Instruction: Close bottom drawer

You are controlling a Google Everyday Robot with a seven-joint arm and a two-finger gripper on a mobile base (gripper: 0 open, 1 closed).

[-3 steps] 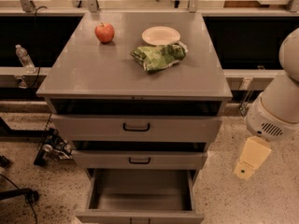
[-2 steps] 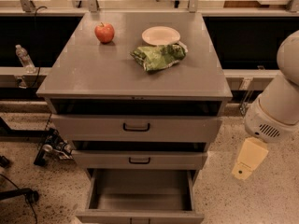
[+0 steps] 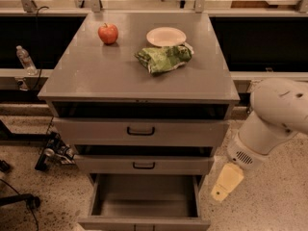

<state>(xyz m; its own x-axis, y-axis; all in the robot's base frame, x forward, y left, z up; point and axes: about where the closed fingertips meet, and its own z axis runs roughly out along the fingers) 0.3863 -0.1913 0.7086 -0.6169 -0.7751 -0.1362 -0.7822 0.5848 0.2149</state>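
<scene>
Well, the end effector [image 3: 226, 183] hangs beside the open bottom drawer [image 3: 144, 222].

Speckled terrazzo floor [image 3: 274, 211] spreads under a grey cabinet [image 3: 96, 76] in warm, dim light. Behind it a long metal rail [image 3: 274, 76] runs past dark recesses, with a water bottle [image 3: 25, 59] standing on it at the left. The gripper [image 3: 227, 182] hangs low to the cabinet's right.

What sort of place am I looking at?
Probably a lab or test workspace: a grey metal cabinet with its bottom drawer pulled open, a speckled floor, and the robot's tool hanging beside that drawer.
</scene>
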